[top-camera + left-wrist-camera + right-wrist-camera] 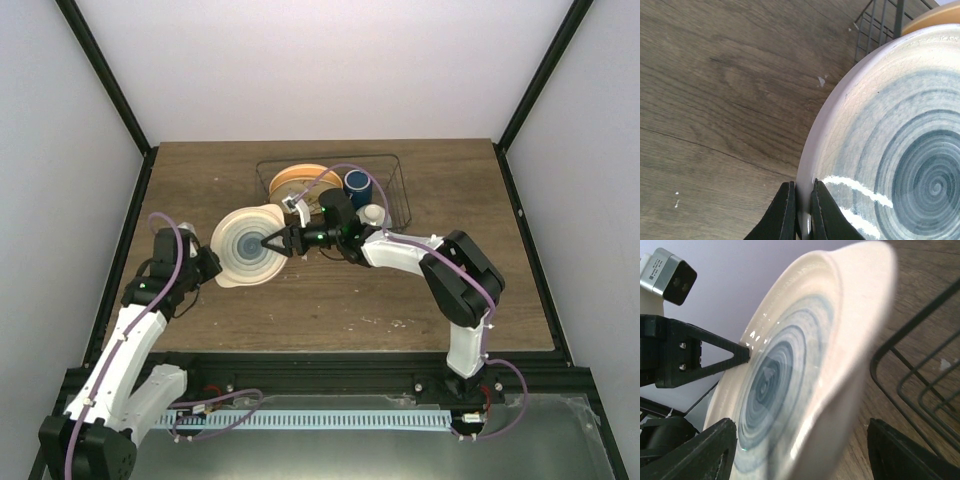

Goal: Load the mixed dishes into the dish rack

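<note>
We see the left gripper (pixel 803 186) pinching the rim of the cream plate (pixel 900 150), held face up, while the right gripper (pixel 802 430) stands spread astride the opposite rim, dish rack (pixel 912 326) close beside it.

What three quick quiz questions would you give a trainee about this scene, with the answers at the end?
1. True or false: the cream plate stands inside the dish rack.
2. Which gripper is shut on that plate's rim? A, the left gripper; B, the right one; C, both.
3. Fill in: the plate already in the rack is ____ in colour.
Key: 1 false, it is held face up over the table beside the rack. 2 A. 3 orange, the orange plate.
</note>
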Motion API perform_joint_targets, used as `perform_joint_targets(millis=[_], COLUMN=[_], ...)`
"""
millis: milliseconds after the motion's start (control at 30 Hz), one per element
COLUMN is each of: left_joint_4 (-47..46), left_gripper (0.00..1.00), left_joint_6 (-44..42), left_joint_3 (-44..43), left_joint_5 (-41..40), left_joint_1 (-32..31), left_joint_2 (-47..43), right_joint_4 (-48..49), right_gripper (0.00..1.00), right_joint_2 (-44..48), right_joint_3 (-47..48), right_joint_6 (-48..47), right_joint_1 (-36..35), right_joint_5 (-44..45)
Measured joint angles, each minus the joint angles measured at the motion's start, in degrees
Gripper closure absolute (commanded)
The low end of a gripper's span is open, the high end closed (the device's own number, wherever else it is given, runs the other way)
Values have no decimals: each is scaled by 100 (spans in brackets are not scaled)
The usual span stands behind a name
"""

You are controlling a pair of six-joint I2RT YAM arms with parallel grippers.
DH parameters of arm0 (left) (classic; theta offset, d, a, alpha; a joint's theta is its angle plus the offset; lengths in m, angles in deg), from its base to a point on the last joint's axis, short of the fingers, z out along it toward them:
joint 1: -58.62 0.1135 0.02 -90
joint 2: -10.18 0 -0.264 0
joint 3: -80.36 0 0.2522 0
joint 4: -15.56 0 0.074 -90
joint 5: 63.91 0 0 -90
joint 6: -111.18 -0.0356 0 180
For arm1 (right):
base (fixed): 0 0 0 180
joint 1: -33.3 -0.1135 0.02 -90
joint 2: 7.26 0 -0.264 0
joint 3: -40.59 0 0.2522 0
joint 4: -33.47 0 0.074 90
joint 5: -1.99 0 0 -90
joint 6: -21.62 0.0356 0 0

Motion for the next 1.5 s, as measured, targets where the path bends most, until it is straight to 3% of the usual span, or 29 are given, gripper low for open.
perform_joint_targets(millis=[133,267,600,900,1067,1333,1500], left_joint_4=[-114,-179,-291,-404,-540,-804,-1047], left_gripper=[100,100,100,100,96,80,78], left_joint_6=[28,-39,-109,-103,-101,46,114], left_joint_3=[59,98,225,350,476,769,828], left_joint_5=[-15,-24,-81,-81,-63,-114,-271], left_joint_1=[-79,-120,-151,-151,-151,-146,-116], left_joint_2=[57,55,46,11,-7,-92,-275], right_joint_4=[-55,-260,-822,-992,-1001,-1154,-1674], right_gripper=[55,63,65,87,89,92,93], right_joint_2=[-33,-33,-9,50,50,50,20], right_joint_3=[42,50,225,310,321,321,308], right_joint_6=[68,74,-181,-409,-479,-778,-1126], right_joint_1=[-46,-33,-55,-76,-76,-96,-92], right_joint_5=[68,234,595,702,708,765,1115])
